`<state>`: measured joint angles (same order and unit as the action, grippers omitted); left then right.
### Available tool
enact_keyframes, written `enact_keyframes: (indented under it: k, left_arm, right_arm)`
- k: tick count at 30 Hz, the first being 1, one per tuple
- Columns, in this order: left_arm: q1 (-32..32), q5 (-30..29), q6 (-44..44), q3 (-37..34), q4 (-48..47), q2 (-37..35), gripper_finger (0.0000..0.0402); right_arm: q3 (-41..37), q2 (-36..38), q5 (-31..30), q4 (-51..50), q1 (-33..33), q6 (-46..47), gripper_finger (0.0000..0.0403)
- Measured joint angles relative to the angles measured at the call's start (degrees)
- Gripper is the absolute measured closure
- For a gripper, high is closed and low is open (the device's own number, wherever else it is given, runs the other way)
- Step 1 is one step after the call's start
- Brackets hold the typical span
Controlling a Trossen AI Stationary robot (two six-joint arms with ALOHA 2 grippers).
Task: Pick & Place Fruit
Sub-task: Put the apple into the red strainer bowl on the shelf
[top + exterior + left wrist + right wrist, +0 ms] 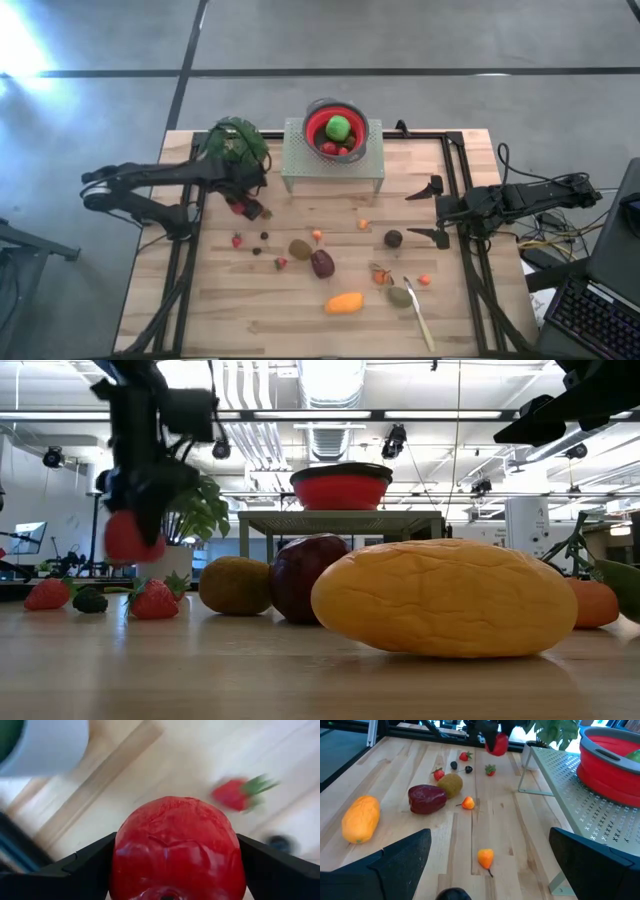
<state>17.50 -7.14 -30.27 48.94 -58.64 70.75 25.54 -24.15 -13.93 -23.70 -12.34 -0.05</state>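
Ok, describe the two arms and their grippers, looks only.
Both arms are dark, near-black, jointed and slim. The left gripper has two flat black fingers with angular edges. The right gripper has the same black, wedge-shaped fingers. Cables trail beside the right arm. No markings are visible.

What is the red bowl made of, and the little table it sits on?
The red bowl looks like soft rubbery silicone: matte, with stepped fold rings and a grey rim. The little stand under it looks like painted metal, since its pale top is thin, flat and punched with rows of small holes. I can't be sure from looks alone.
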Motion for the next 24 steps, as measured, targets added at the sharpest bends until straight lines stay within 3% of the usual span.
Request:
enact_keyframes:
  k: [11, 21, 24]
  left_arm:
    - [-0.3, 3.0, 3.4, 17.2, 6.6, -1.5, 0.0032]
    - [-0.3, 3.0, 14.8, 20.9, 42.2, -0.2, 0.0032]
    - [0.1, 3.0, 16.6, 21.1, 49.1, 2.1, 0.0032]
  right_arm:
    - [0.0, 0.0, 0.0, 0.0, 0.0, 0.0, 0.0003]
    - [0.0, 0.0, 0.0, 0.0, 0.0, 0.0, 0.0003]
    - [0.0, 0.0, 0.0, 0.0, 0.0, 0.0, 0.0003]
